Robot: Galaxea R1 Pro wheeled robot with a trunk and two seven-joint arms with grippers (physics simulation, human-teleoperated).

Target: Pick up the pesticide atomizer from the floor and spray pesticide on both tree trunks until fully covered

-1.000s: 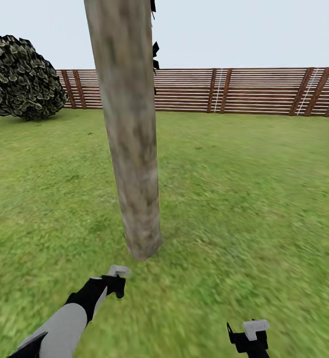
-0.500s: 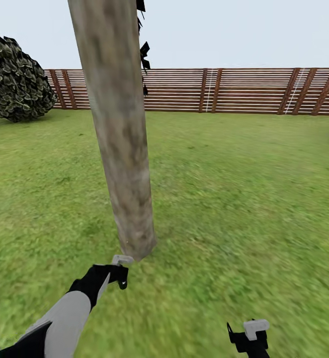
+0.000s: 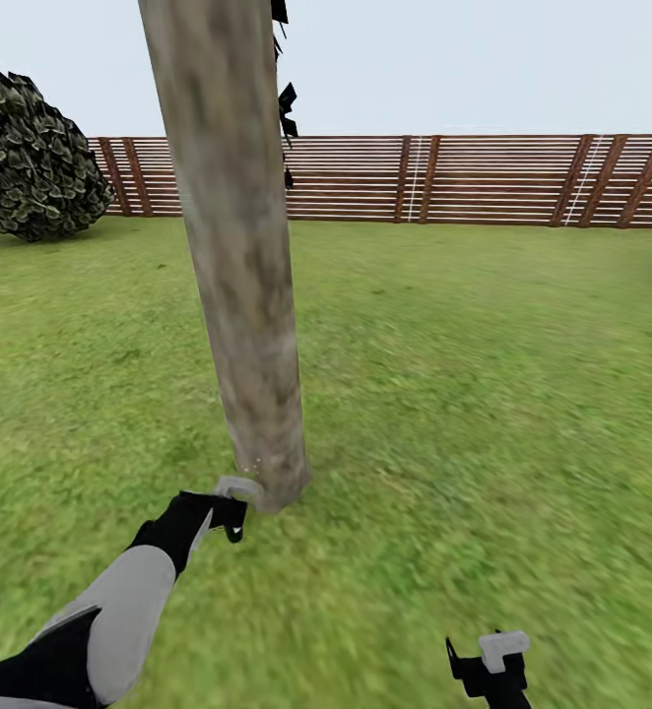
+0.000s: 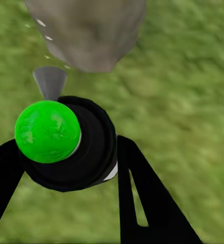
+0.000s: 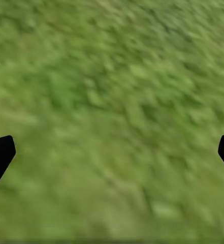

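Left gripper (image 3: 229,512) has pushed in — it pinches the atomizer (image 4: 66,142), nozzle now almost touching the trunk (image 3: 237,266) base; tiny specks there, so spraying looks underway. Right gripper (image 3: 489,670), well back from the trunk, fingers spread, empty.

The light is bright and even, like under a pale overcast sky, and no clear direction shows. The green grass lawn (image 3: 484,394) carries no cast shadow, also not at the foot of the pale mottled round tree trunk (image 3: 242,276). Toward 6 o'clock in the head view the grass looks smeared and soft. In both wrist views the grass is strongly blurred. No glare appears anywhere.
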